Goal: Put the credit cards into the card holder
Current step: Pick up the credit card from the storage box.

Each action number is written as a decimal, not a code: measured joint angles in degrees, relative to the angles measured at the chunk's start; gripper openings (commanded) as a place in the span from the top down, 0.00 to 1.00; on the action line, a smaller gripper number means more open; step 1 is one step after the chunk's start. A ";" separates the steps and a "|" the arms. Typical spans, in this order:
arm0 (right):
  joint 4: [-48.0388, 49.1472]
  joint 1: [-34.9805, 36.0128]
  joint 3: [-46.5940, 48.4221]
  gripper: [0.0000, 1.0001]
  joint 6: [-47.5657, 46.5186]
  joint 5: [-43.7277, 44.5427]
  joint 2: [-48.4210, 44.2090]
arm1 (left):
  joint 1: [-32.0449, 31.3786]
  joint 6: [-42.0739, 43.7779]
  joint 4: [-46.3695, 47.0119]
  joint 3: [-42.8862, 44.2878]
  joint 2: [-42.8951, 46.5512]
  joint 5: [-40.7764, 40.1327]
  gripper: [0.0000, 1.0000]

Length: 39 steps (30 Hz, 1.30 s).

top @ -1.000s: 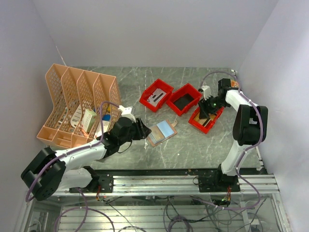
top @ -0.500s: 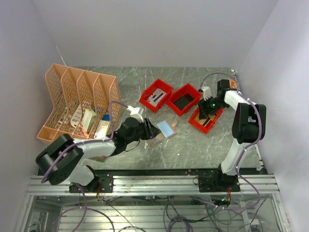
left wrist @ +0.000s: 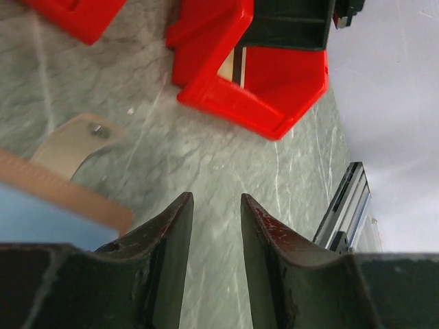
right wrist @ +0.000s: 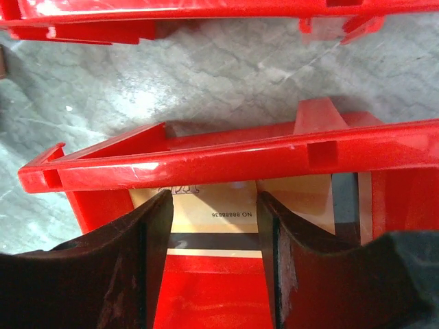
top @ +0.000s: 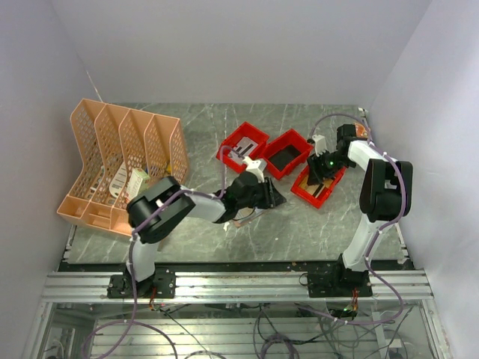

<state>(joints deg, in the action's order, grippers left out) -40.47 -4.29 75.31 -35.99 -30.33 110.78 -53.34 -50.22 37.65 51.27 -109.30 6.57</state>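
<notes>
The pick-up of the striped card [right wrist: 212,223] is judged to be in hand: it lies in a red bin [right wrist: 206,161], and the right tool [right wrist: 214,205] is held open above it. The card holder [left wrist: 62,188], bearing a light blue card [left wrist: 34,223], lies on the worktop [left wrist: 206,151] beside the left tool [left wrist: 215,205], which is parted and empty. Next, lowering into the bin and closing on the card's edges are called for.
</notes>
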 measured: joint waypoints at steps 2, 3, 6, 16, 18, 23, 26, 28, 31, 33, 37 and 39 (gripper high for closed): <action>-0.83 -0.17 0.00 0.51 0.02 -1.33 0.00 | -0.57 0.00 -0.39 4.00 -3.58 0.48 0.55; -1.22 -0.33 0.00 0.51 0.04 -2.10 0.00 | -0.85 0.00 -0.57 6.03 -5.49 0.74 0.55; -2.32 -0.74 0.00 0.51 0.04 -3.87 0.00 | -1.55 0.02 -1.79 10.91 -10.01 1.55 0.55; -5.77 -2.47 0.13 0.53 -0.44 -10.34 0.00 | -2.99 0.26 -6.82 19.28 -17.09 3.23 0.55; -6.29 -2.80 0.44 0.54 -0.76 -11.67 0.00 | -3.02 0.46 -7.65 19.85 -17.18 3.43 0.55; -7.02 -3.26 0.68 0.54 -1.16 -14.78 -0.33 | -3.02 0.55 -8.68 20.52 -17.31 3.69 0.55; -7.63 -3.45 0.68 0.55 -1.16 -16.31 -1.18 | -3.02 0.55 -8.83 20.57 -17.31 3.74 0.55; -8.13 -3.48 0.61 0.55 -1.09 -17.22 -2.19 | -3.02 0.55 -8.83 20.57 -17.31 3.74 0.55; -8.83 -3.45 -0.02 0.55 -1.03 -18.75 -4.04 | -3.02 0.57 -8.83 20.57 -17.31 3.74 0.55; -9.16 -3.45 -0.48 0.57 -0.92 -19.56 -4.96 | -3.02 0.61 -8.83 20.57 -17.31 3.74 0.55; -9.18 -3.48 -1.29 0.59 -0.94 -20.68 -6.01 | -3.02 0.68 -8.83 20.57 -17.31 3.72 0.55; -9.20 -3.48 -1.53 0.60 -1.05 -21.09 -6.32 | -3.02 0.70 -8.83 20.57 -17.31 3.72 0.55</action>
<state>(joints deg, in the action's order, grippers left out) -49.67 -7.77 73.78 -37.04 -51.42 104.47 -56.36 -49.52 28.82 71.83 -126.61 10.28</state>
